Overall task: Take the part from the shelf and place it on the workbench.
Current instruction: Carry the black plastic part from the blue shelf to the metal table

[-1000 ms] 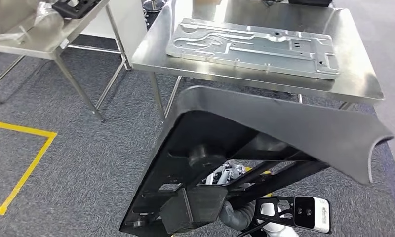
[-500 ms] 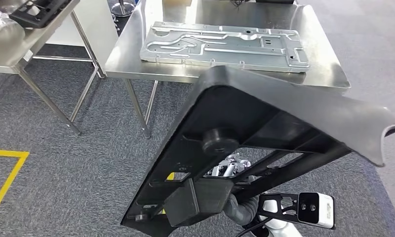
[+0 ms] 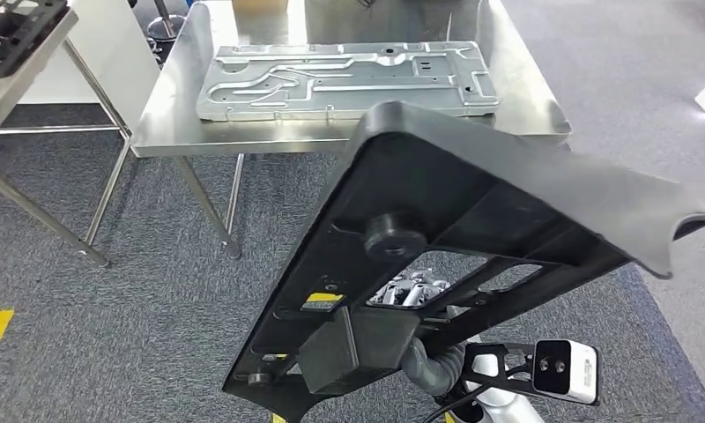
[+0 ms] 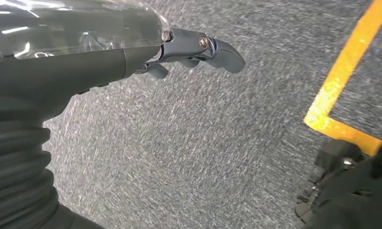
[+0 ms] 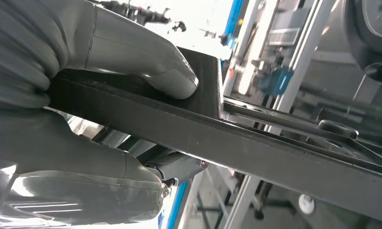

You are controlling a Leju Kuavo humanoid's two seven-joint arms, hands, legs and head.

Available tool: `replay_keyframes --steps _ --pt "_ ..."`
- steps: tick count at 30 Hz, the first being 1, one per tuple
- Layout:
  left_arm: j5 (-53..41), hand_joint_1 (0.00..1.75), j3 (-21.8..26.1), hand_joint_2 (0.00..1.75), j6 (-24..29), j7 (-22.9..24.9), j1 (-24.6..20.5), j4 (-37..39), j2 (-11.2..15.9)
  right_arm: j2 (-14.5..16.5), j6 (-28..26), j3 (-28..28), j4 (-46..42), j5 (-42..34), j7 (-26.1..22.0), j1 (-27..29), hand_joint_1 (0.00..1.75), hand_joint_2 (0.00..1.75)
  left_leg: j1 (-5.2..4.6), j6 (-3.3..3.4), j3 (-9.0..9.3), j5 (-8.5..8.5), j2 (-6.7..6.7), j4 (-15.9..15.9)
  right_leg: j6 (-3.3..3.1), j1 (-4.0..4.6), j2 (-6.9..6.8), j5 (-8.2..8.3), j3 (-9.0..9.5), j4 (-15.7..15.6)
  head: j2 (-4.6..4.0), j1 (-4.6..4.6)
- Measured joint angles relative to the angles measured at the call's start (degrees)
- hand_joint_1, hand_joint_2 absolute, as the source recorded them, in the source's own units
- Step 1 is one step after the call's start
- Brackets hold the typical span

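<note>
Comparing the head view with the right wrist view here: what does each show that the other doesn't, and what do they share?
Head view alone: the steel workbench ahead with a silver stamped plate lying on it, grey carpet, and the black part's full underside. Right wrist view alone: the right hand gripping the part's edge, thumb pressed on it, with blue-and-metal framing behind. Both show the black part, carried off the bench.

No words or numbers could be read anywhere. Yellow floor tape showed through an opening in the black part (image 3: 472, 220).
</note>
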Motion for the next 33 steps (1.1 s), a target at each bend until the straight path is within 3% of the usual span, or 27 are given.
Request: replay_keyframes --steps 2,4,5,6,7,9,11,14,16,19,20,21,22,24,25,27,30,31,32,33 --pt "0.00 0.00 0.00 1.75 -0.30 -0.09 -0.07 -0.01 0.01 -0.07 -0.17 -0.01 -0.04 0.51 -0.03 0.06 1.75 1.75 0.18 -0.23 -2.19 -2.95 -1.98 5.05 -0.71 -0.17 0.78 0.03 0.36 -0.29 0.00 -0.01" --pt "0.00 0.00 0.00 1.75 -0.48 -0.08 0.15 -0.01 0.03 -0.11 -0.32 -0.01 -0.01 0.96 -0.03 0.17 1.75 1.75 0.15 -0.24 -6.27 -6.23 -3.28 12.97 -1.15 0.06 1.58 -0.14 0.47 -0.24 0.00 -0.02" --pt "0.00 0.00 0.00 1.75 -0.56 -0.03 0.27 -0.01 0.04 -0.14 -0.51 -0.01 0.02 1.25 -0.04 0.26 1.75 1.75 0.12 -0.19 -7.79 -6.64 -3.48 15.50 -1.28 0.20 2.01 -0.25 0.55 -0.17 0.00 -0.02" --pt "0.00 0.00 0.00 1.75 -0.62 0.03 0.36 -0.01 0.04 -0.18 -0.71 -0.01 0.04 1.55 -0.04 0.32 1.75 1.75 0.11 -0.08 -8.37 -5.81 -3.57 15.91 -1.35 0.33 2.43 -0.38 0.66 -0.07 0.00 -0.02" --pt "0.00 0.00 0.00 1.75 -0.71 0.10 0.36 -0.01 0.04 -0.22 -0.90 -0.01 0.06 1.85 -0.05 0.36 1.75 1.75 0.10 0.11 -7.86 -3.90 -3.60 13.95 -1.35 0.43 2.81 -0.53 0.84 0.04 0.00 -0.02" --pt "0.00 0.00 0.00 1.75 -1.05 0.19 0.24 -0.01 0.11 -0.27 -1.08 -0.01 0.05 2.24 -0.05 0.36 1.75 1.75 -0.02 0.66 -4.89 0.60 -3.91 6.23 -1.14 0.63 3.34 -0.94 1.26 0.27 0.00 -0.01" --pt "0.00 0.00 0.00 1.75 -1.48 0.23 0.13 0.00 0.22 -0.28 -1.09 0.00 0.05 2.33 -0.05 0.31 1.75 1.75 -0.28 1.15 -2.84 2.46 -4.30 1.19 -0.66 0.76 3.69 -1.22 1.38 0.45 0.00 -0.01" --pt "0.02 0.00 0.00 1.75 -1.74 0.19 0.06 -0.02 0.23 -0.31 -1.11 0.00 0.05 2.34 -0.05 0.25 1.75 1.75 -0.41 1.86 -2.44 2.45 -4.34 0.11 0.33 0.59 3.70 -1.42 1.36 0.42 0.00 0.01" --pt "0.02 0.00 0.00 1.75 -1.96 0.02 0.00 -0.04 0.18 -0.38 -1.12 -0.01 0.05 2.34 -0.06 0.03 1.75 1.75 -0.11 2.45 -1.97 2.47 -4.21 -0.58 1.10 0.53 2.87 -2.49 0.62 2.27 0.00 0.01" --pt "0.02 0.00 0.00 1.75 -2.27 -0.23 0.01 -0.05 0.15 -0.55 -1.12 -0.01 0.07 2.33 -0.08 -0.38 1.75 1.75 -0.03 2.98 -1.42 1.96 -3.94 -0.93 2.10 0.04 1.77 -6.31 -4.74 12.04 0.00 0.01" --pt "0.02 0.00 0.00 1.75 -2.33 -0.33 0.06 -0.05 0.15 -0.64 -1.12 -0.01 0.10 2.32 -0.08 -0.39 1.75 1.75 -0.02 2.96 -1.17 1.71 -3.85 -0.93 2.33 -0.17 1.67 -6.75 -6.51 14.79 0.00 0.01" --pt "0.01 0.00 0.00 1.75 -2.36 -0.43 0.12 -0.05 0.14 -0.73 -1.11 -0.01 0.14 2.31 -0.08 -0.40 1.75 1.75 0.01 2.89 -0.81 1.36 -3.79 -0.92 2.51 -0.37 1.57 -6.07 -7.39 15.67 0.00 0.01" --pt "0.01 0.00 0.00 1.75 -2.38 -0.52 0.16 -0.06 0.10 -0.80 -1.09 -0.01 0.17 2.28 -0.08 -0.45 1.75 1.75 0.06 2.76 -0.31 0.98 -3.76 -0.92 2.64 -0.55 1.44 -4.36 -7.18 14.42 0.00 0.01" --pt "0.02 0.00 0.00 1.75 -2.37 -0.64 0.18 -0.07 0.02 -0.86 -1.04 -0.01 0.22 2.09 -0.08 -0.69 1.75 1.75 0.16 2.33 0.91 0.07 -3.68 -0.97 2.62 -0.74 0.90 0.02 -4.24 7.49 0.00 0.01" --pt "0.02 0.00 0.01 1.75 -2.36 -0.66 0.16 -0.08 0.00 -0.88 -1.01 0.00 0.23 1.95 -0.08 -0.91 1.75 1.75 0.12 2.00 1.38 -0.43 -3.62 -0.98 2.41 -0.60 0.57 1.04 -2.69 4.05 0.00 0.01" --pt "0.02 0.00 0.03 1.75 -2.31 -0.67 0.14 -0.08 -0.01 -0.92 -0.95 0.03 0.26 1.63 -0.08 -1.25 1.75 1.75 0.01 1.23 2.06 -1.30 -3.45 -1.30 1.59 -0.19 0.22 0.54 -1.08 1.00 0.00 0.01" --pt "-0.07 0.00 0.05 1.75 -2.24 -0.70 -0.10 -0.10 -0.01 -0.98 -0.90 0.04 0.17 1.31 -0.08 -1.49 1.75 1.75 0.07 0.15 3.66 -2.42 -3.10 -1.58 0.19 -0.14 0.79 -1.02 0.57 0.30 0.00 -0.01" --pt "-0.09 0.00 0.05 1.75 -2.22 -0.74 -0.27 -0.11 0.00 -0.98 -0.88 0.04 0.11 1.25 -0.08 -1.73 1.75 1.75 0.13 -0.05 3.52 -2.81 -3.13 -0.16 -0.29 -0.25 0.92 -1.52 1.66 -0.09 0.00 -0.02" --pt "-0.09 0.00 0.06 1.75 -2.20 -0.76 -0.40 -0.12 0.01 -0.99 -0.86 0.04 0.07 1.19 -0.08 -2.02 1.75 1.75 0.20 -0.18 2.31 -3.43 -3.26 2.63 -0.70 -0.37 1.00 -2.11 2.86 -0.46 0.00 -0.02" --pt "-0.07 0.00 0.07 1.75 -2.18 -0.80 -0.43 -0.12 0.00 -0.99 -0.85 0.05 0.06 1.13 -0.08 -2.27 1.75 1.75 0.21 -0.24 -0.20 -4.12 -3.40 6.74 -1.02 -0.28 1.02 -2.85 3.89 -0.63 0.00 -0.02"
